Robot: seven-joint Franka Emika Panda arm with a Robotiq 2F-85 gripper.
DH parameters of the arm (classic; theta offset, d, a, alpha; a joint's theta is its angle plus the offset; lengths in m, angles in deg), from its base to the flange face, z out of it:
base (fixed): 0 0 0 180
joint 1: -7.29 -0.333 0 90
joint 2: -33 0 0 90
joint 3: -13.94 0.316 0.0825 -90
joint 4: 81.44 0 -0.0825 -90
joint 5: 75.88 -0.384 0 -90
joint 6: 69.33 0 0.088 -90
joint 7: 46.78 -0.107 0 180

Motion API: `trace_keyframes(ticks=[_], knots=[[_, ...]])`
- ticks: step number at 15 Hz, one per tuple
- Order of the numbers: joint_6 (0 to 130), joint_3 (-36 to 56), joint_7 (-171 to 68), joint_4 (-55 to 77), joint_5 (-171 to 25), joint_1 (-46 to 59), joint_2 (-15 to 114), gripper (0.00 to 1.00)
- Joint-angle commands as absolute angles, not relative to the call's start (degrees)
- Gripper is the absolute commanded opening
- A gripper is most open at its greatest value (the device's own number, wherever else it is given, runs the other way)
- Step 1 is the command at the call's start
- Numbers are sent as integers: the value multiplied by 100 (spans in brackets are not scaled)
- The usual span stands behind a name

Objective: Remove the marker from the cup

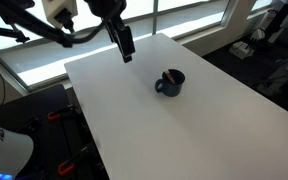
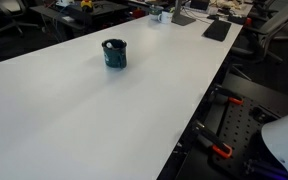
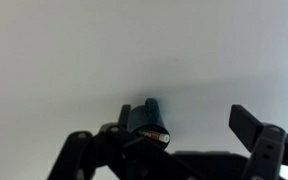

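Observation:
The cup is a small dark navy mug with a side handle, standing upright near the middle of the white table. The marker sticks out of it, reddish at the rim. The cup also shows in an exterior view, where the marker is hard to make out. My gripper hangs high above the table, roughly over the cup, and holds nothing. In the wrist view the gripper is open, with the cup and the marker's pale end near one finger.
The table's edges drop to the floor and to black equipment with orange clamps. A dark flat pad and small items lie at the table's far end. Windows run behind the arm.

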State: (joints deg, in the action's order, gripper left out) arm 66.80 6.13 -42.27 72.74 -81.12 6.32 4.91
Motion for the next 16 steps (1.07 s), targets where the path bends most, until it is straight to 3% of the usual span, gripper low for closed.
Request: trace_keyframes(ticks=[1,7,8,13,16], knots=[[6572,281,-3934,6576,-8415,785,1103,100],[6482,-169,-3396,5388,-9751,718,2209,100],[6628,27,-3557,5889,-9428,924,1726,100],[6632,73,-3511,5791,-9482,975,1885,100],[6182,-129,-3274,5079,-9789,985,2478,100]])
